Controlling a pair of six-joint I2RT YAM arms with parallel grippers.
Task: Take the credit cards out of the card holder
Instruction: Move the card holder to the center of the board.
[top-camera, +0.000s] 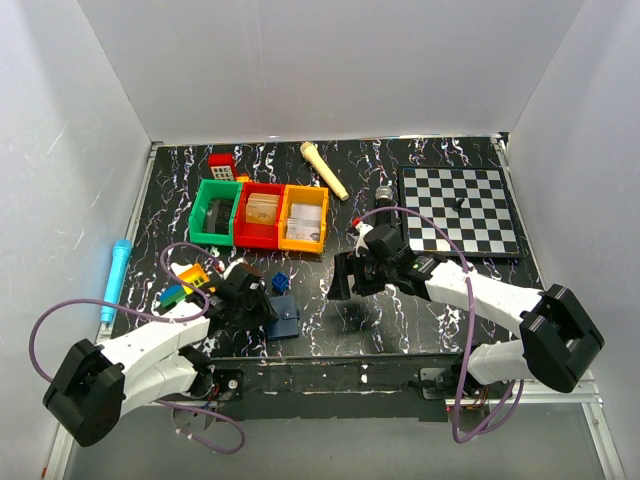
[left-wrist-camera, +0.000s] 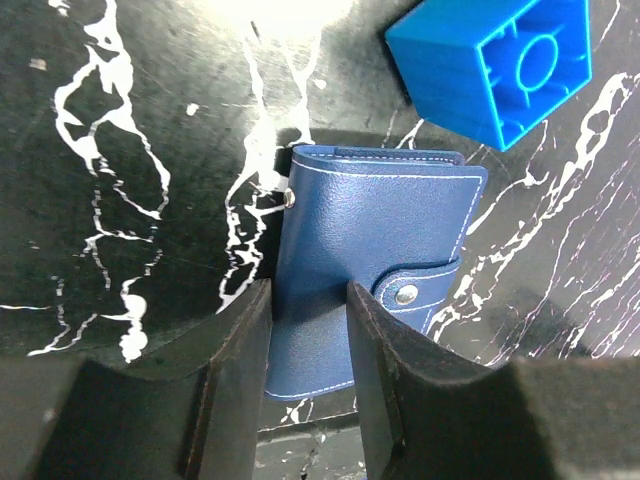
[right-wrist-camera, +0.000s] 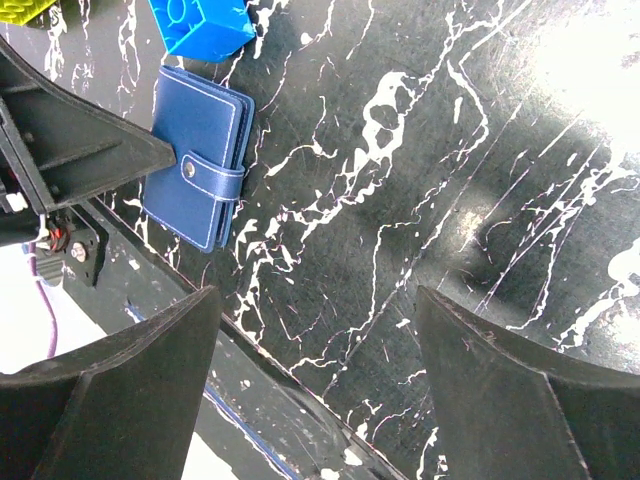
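While the card holder (left-wrist-camera: 370, 240) lies closed, snap tab fastened, close to the table's (top-camera: 180, 185) near edge left of centre, the left tool (left-wrist-camera: 308, 295) sits right on it. Its narrowed jaws bracket the strip along the long edge opposite the tab, and the holder's long axis runs straight away from the wrist. Pinched or merely bracketed: cannot tell. The right tool (right-wrist-camera: 315, 295) gapes wide, with the holder off to its side, so the left arm is nearer. The left wrist view shows this fit; the top view leaves it too small to read. A blue toy block (left-wrist-camera: 490, 65) sits just beyond the holder.
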